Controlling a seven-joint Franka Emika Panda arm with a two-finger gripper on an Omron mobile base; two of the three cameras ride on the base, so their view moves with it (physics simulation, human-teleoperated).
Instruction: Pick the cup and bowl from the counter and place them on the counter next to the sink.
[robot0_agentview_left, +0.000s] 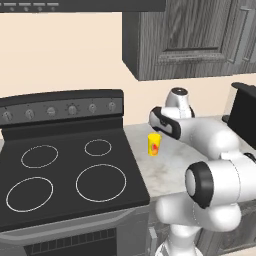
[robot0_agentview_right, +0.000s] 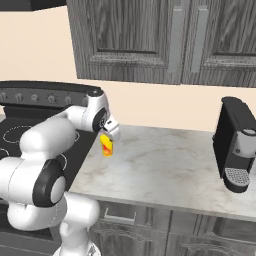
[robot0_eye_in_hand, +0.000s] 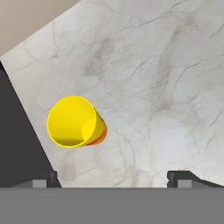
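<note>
A kitchen with a cream wall and dark grey wood cupboards (robot0_agentview_right: 150, 40) up high. Below them runs a pale marbled bench (robot0_agentview_right: 165, 170). On its left side sits a black stove (robot0_agentview_left: 65, 170) with four white rings and a row of knobs at the back. At the right of the right base view a black coffee machine (robot0_agentview_right: 235, 145) stands on the bench.

The cup (robot0_agentview_left: 154, 144) is small and bright yellow, with a red mark on its side. It stands upright on the bench, just beside the stove's edge, near the middle of the left base view. In the right base view the cup (robot0_agentview_right: 107, 144) sits left of the middle, partly hidden under the robot's hand.

The white arm bends over the bench, and the hand hangs above the cup. In the hand view the two dark fingers (robot0_eye_in_hand: 113, 178) rise at the bottom edge, spread wide apart and grasping nothing. The cup (robot0_eye_in_hand: 75, 122) shows there at middle left, seen from above so you look into its mouth. It lies above the left finger in the frame, not between the two, and nothing touches it. The stove's dark edge is at the far left.
</note>
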